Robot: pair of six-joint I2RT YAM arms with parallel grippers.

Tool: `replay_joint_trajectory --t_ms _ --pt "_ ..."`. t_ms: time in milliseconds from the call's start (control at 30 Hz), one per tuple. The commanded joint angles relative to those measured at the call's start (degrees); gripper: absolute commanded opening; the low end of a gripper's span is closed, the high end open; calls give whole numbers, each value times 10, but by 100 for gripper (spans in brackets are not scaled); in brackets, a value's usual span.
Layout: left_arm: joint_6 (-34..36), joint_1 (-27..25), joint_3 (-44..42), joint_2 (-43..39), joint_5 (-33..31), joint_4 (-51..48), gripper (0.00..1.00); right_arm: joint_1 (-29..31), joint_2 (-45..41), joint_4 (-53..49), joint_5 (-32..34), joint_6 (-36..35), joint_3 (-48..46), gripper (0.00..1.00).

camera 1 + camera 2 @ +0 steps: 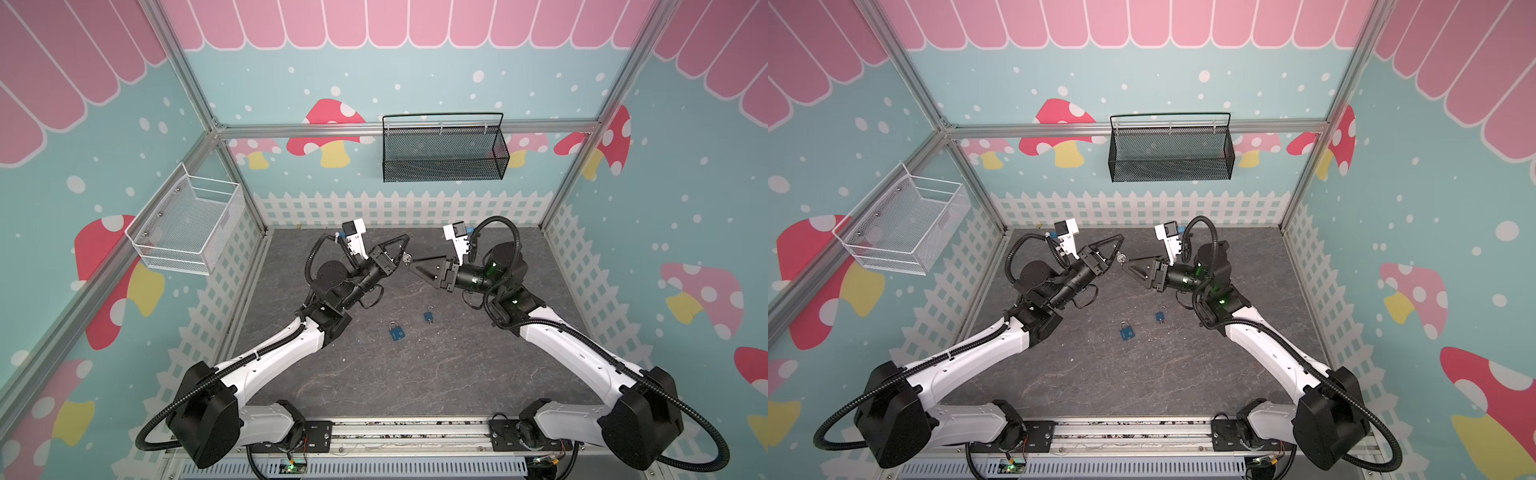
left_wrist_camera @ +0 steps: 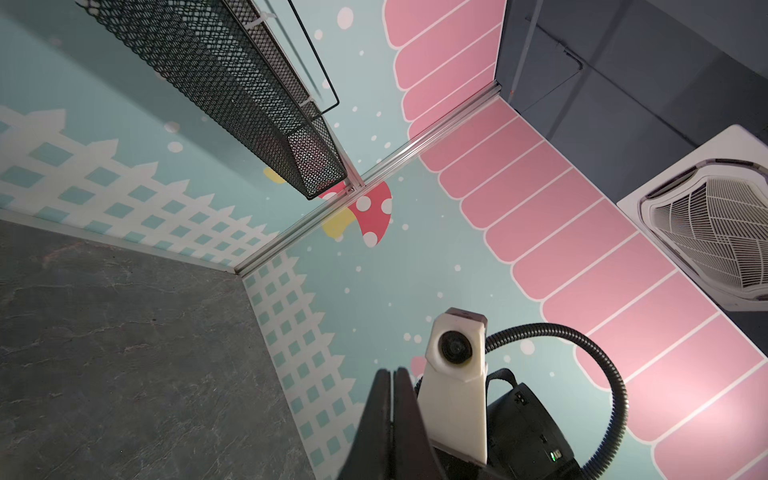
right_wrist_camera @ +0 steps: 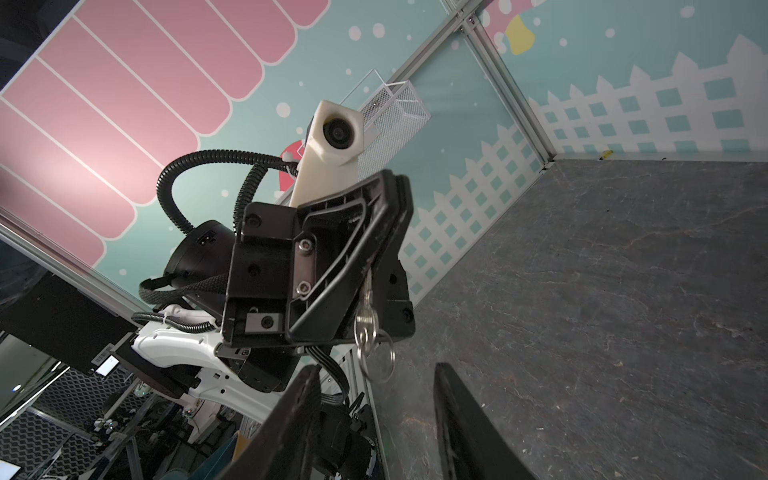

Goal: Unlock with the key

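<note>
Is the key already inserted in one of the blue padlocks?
No, the key hangs pinched in the raised left hand, while the larger blue padlock and the smaller blue padlock lie on the table.

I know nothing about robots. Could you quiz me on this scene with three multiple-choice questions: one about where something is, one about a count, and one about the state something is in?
1. Where do the blue padlocks lie?
A. On the grey tabletop
B. Hanging in mid-air
C. Outside the enclosure

2. How many padlocks are there?
A. One
B. Two
C. Four

3. How do the jaws of the left gripper stand?
A. Wide open and empty
B. Shut on the key
C. Shut on a padlock

Answers: 1 A, both rest flat on the tabletop. 2 B, a larger and a smaller one show in both top views. 3 B, the key sticks out from between the closed jaws.
</note>
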Motion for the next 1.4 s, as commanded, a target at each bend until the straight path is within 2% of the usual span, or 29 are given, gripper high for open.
replay_joint_trajectory --t_ms 0,333,500,767,1167,1333,1367 --pt "23 -5 15 -3 7 -6 0 -2 10 37 -2 17 16 45" --pt "36 -12 26 1 12 -5 0 -2 21 66 -7 40 18 32" --pt "43 -16 28 1 9 -10 0 -2 25 76 -11 51 16 29" --pt "55 -19 33 0 5 -14 0 -2 24 86 -9 61 11 14" --pt "74 -21 32 -13 -20 -16 0 -2 17 83 -7 71 4 0" --pt "79 -21 35 -21 -28 -25 0 -2 9 62 -2 63 6 0" --pt "81 -21 37 -24 -32 -30 3 -2 5 53 1 56 6 0"
